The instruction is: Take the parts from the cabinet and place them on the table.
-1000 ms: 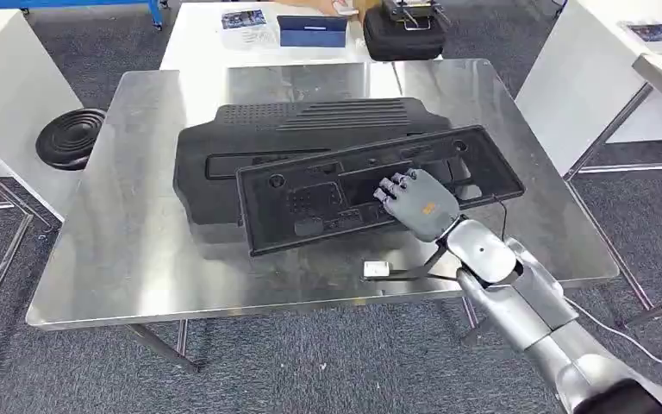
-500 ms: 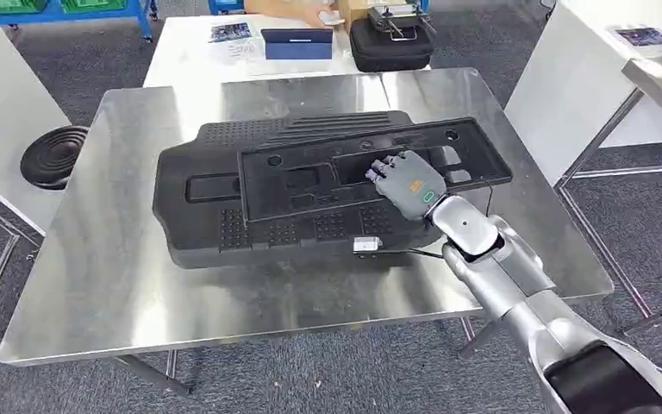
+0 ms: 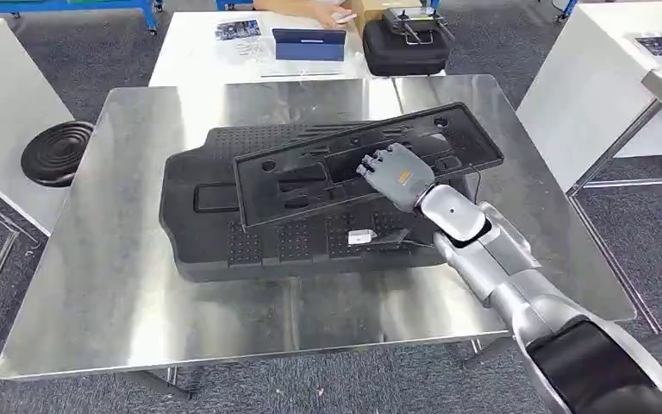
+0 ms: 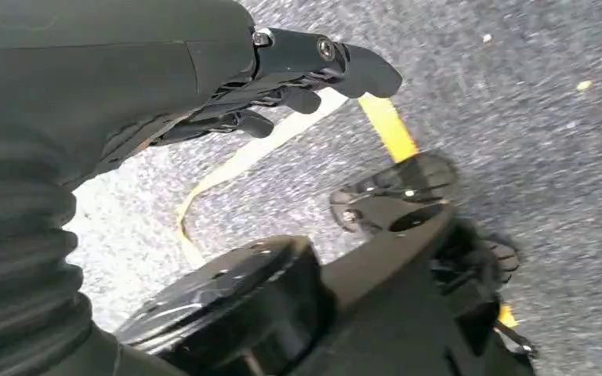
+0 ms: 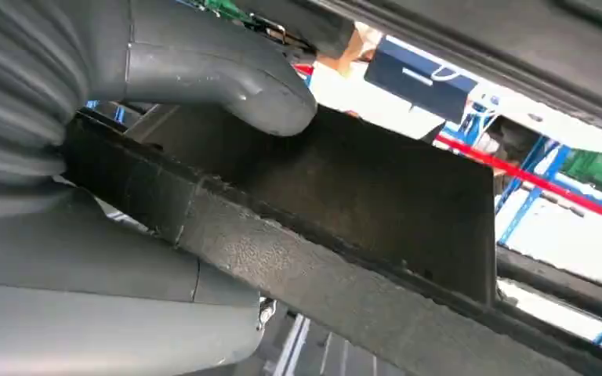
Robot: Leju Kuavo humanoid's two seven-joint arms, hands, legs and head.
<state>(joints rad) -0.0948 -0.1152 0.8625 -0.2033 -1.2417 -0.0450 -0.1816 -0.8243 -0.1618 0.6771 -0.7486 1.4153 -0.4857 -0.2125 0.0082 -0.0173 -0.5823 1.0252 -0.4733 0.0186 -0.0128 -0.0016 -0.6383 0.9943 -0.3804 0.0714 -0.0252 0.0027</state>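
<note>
Panel (image 3: 345,155), long black plastic frame, stiff, light, tilted atop larger black tray (image 3: 224,224) at bench (image 3: 121,293) centre. Right robot hand (image 3: 394,172) grips cutout edge at panel's 4 o'clock; long overhang likely to swing. Left robot hand (image 4: 282,78) hangs empty, fingers loosely curled.

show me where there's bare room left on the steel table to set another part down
Bare steel runs along the steel table near edge, in front of the large black panel, and down its left side. A narrower strip lies right of the long black frame that the right hand holds. The middle is crowded: the frame overlaps the panel there.
</note>
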